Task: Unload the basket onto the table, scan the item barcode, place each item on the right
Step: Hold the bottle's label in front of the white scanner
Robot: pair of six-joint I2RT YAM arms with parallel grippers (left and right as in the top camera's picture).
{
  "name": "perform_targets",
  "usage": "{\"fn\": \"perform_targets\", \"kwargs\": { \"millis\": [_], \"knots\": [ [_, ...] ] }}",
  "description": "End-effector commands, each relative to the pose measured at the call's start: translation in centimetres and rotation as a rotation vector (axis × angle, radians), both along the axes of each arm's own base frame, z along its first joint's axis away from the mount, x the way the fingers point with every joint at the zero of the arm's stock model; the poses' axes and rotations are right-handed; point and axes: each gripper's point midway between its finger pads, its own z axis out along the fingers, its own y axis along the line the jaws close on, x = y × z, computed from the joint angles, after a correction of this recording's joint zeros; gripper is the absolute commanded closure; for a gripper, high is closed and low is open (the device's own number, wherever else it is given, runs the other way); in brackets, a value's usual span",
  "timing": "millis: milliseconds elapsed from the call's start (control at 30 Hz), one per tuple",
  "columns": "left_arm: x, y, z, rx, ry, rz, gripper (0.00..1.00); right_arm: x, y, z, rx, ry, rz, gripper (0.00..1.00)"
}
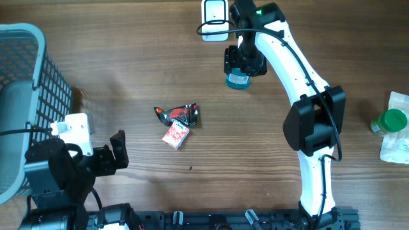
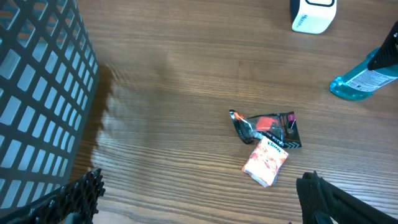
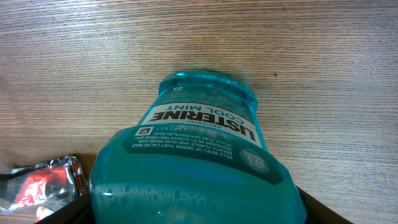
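Grey plastic lattice basket [image 1: 54,83] is standing at frame left. By judgement, the pickup step is in hand. Right gripper [image 1: 243,61], upper centre, is straddling the upright Listerine bottle [image 3: 199,155], rounded translucent teal plastic with a glossy label; firm contact cannot be told. Left gripper [image 1: 119,151], lower left, is hanging wide and empty. The next move is calling for a secure grasp, barcode facing the white scanner [image 1: 215,11].

Left arm [image 1: 57,169] is tucked back at the near-left corner, left hand [image 1: 110,153] spread wide. Right arm [image 1: 300,70] reaches far forward, right hand [image 1: 244,62] pointing down; can't tell if it's clamped.
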Motion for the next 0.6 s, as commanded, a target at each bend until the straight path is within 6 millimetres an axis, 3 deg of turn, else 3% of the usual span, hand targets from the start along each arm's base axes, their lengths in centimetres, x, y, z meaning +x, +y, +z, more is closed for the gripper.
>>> {"fn": "perform_targets", "kwargs": {
  "millis": [0,100,200,367,567],
  "knots": [
    [0.0,-0.2,0.1,-0.01,-0.004,-0.003,0.0,-0.3,-0.3,-2.0,-0.017,0.051,-0.003,0.37],
    [0.0,-0.2,0.1,-0.01,-0.004,-0.004,0.0,-1.9,0.8,-0.7,0.072,0.128,-0.008,0.38],
    [0.0,-0.2,0.1,-0.01,-0.004,-0.004,0.0,-2.7,0.9,2.1,0.153,0.175,-0.034,0.43],
    [0.0,-0.2,0.1,-0.01,-0.004,-0.004,0.0,-2.9,3.4,5.8,0.474,0.224,-0.053,0.41],
    [0.0,-0.2,0.1,-0.01,-0.004,-0.004,0.0,-2.4,4.7,9.5,0.774,0.348,-0.217,0.44]
  ]
}}
